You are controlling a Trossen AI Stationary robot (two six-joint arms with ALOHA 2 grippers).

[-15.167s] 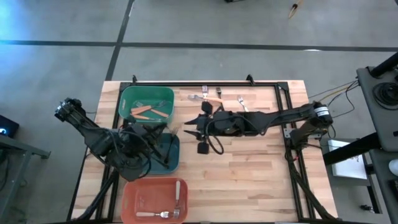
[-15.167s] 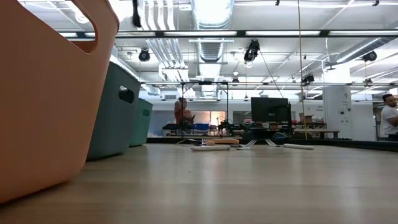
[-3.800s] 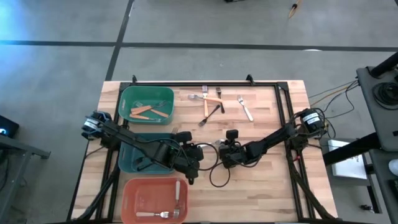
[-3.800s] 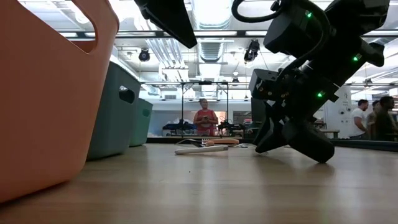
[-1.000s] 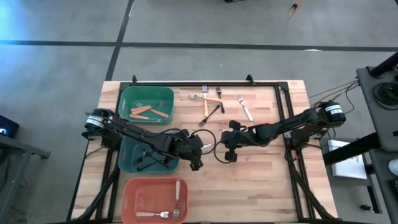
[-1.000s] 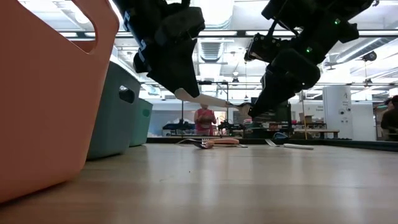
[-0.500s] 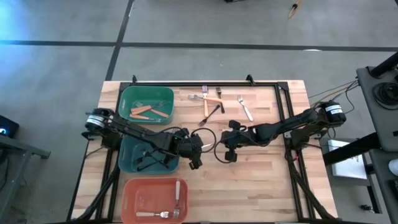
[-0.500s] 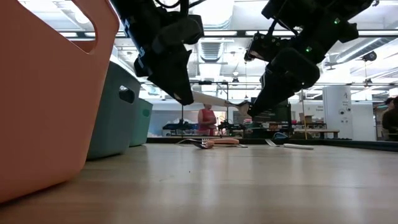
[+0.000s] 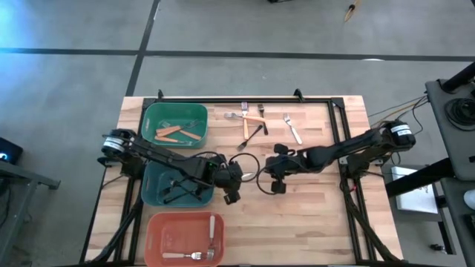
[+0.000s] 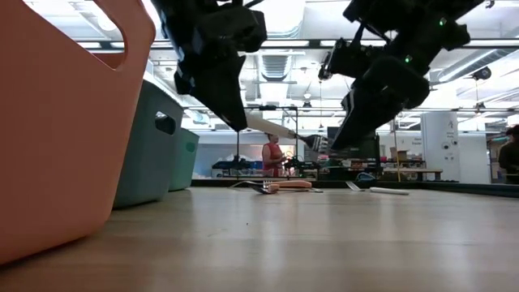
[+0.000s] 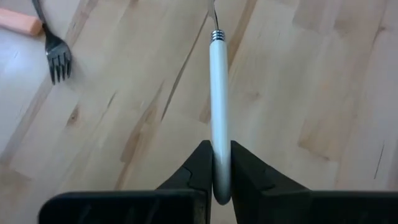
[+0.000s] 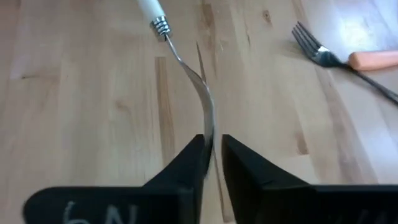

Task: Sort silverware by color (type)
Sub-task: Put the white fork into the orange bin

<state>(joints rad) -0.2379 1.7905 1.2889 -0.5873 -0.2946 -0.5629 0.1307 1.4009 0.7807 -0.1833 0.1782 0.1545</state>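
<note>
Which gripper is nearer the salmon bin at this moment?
Left. The left gripper hangs just beyond the salmon bin's far right corner, clamped on the white-handled fork. The right gripper sits farther right, over the table's middle.
</note>
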